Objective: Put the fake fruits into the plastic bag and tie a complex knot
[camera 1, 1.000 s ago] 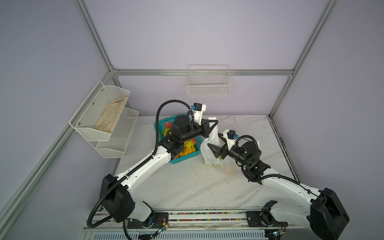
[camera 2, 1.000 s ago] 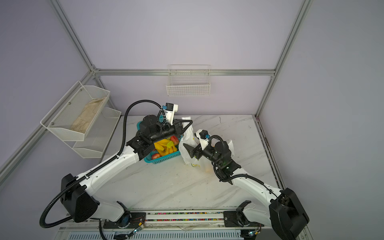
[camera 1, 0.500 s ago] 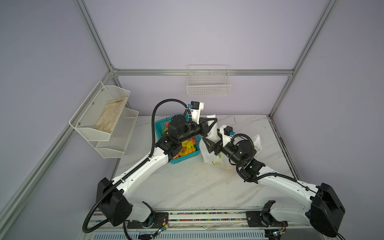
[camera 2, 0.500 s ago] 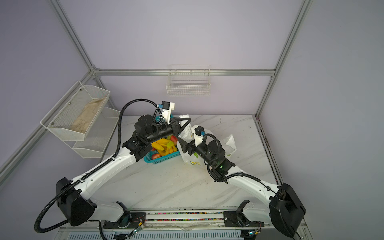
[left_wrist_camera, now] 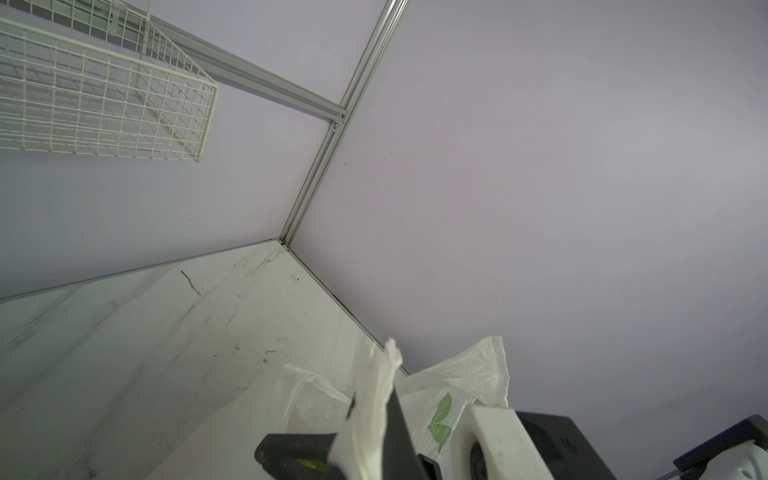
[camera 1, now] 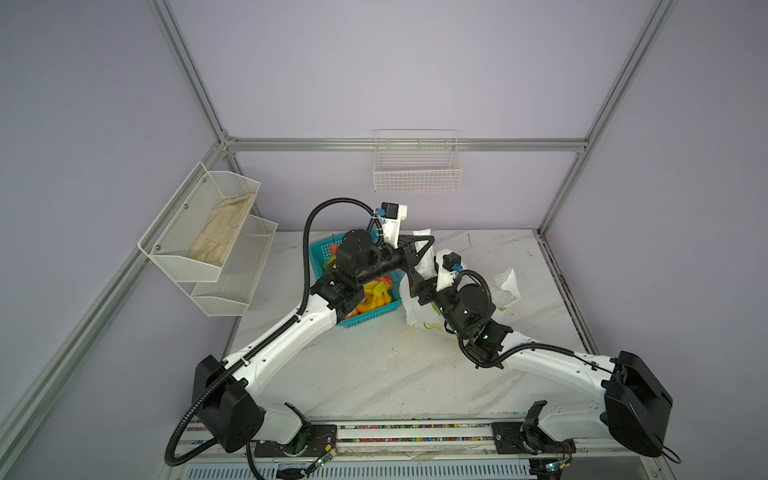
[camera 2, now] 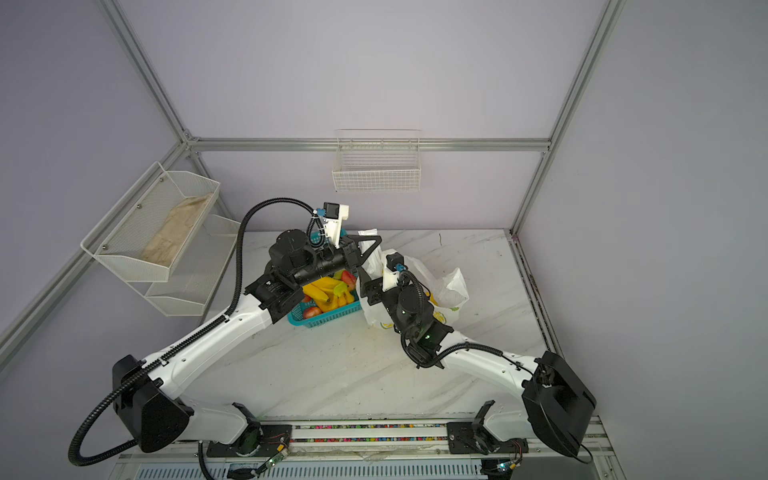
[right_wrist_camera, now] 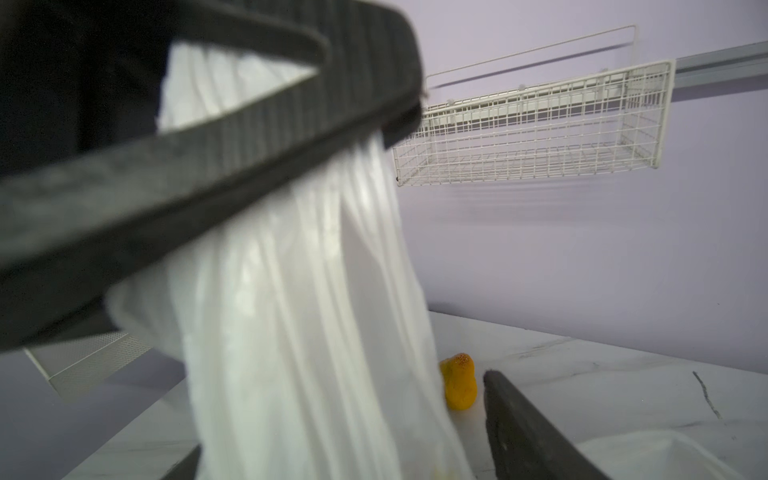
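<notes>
Currently, the bag (camera 1: 413, 308) stands on the table (camera 1: 374, 374), mid-width and toward the back edge, just right of the basket (camera 1: 365, 320). The left gripper (camera 1: 429, 243) is clamped tight on one handle (left_wrist_camera: 376, 374) and holds that strip up above the bag. The right gripper (right_wrist_camera: 340, 424) is spread wide, with one finger on each side of the hanging strip; whether it touches the plastic cannot be told. The rest of the bag's mouth flares loose toward the right edge. The fruits (camera 2: 328, 291), bananas plus red pieces, lie in the basket. One yellow-orange fruit (right_wrist_camera: 459, 384) sits on the table beside the bag.
</notes>
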### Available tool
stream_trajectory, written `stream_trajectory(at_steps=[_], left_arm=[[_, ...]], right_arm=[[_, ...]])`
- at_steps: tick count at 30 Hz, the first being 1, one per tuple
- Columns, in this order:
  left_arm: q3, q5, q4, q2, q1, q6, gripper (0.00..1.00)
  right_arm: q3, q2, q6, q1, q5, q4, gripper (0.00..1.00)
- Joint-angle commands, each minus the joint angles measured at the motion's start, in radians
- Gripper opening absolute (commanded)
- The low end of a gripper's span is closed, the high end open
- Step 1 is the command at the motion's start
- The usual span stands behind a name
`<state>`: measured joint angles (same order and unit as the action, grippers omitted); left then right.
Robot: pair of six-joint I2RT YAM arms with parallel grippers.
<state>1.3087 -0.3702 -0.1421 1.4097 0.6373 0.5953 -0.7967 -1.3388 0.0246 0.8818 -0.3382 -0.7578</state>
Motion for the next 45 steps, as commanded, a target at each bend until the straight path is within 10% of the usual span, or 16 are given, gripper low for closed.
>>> stream_trajectory(at_steps=[1, 9, 20, 33, 45], left_arm=[[-0.039, 0.006, -0.065, -0.034, 0.005, 0.027, 0.0], [-0.042, 0.033, -0.064, -0.046, 0.006, 0.047, 0.0], [-0.039, 0.064, -0.044, -0.041, 0.003, -0.018, 0.0], [-0.036, 0.1, -0.005, -0.053, 0.002, -0.049, 0.0], [-0.045, 0.135, 0.021, -0.059, -0.007, -0.053, 0.0]], right_arm=[[0.001, -0.013, -0.009, 0.005, -0.072, -0.076, 0.69], [0.091, -0.03, -0.081, 0.005, -0.059, -0.113, 0.36], [0.178, -0.012, -0.131, -0.004, 0.086, -0.126, 0.18], [0.058, 0.08, -0.141, -0.013, 0.141, 0.212, 0.84], [-0.235, 0.154, -0.226, -0.015, 0.209, 0.661, 0.94]])
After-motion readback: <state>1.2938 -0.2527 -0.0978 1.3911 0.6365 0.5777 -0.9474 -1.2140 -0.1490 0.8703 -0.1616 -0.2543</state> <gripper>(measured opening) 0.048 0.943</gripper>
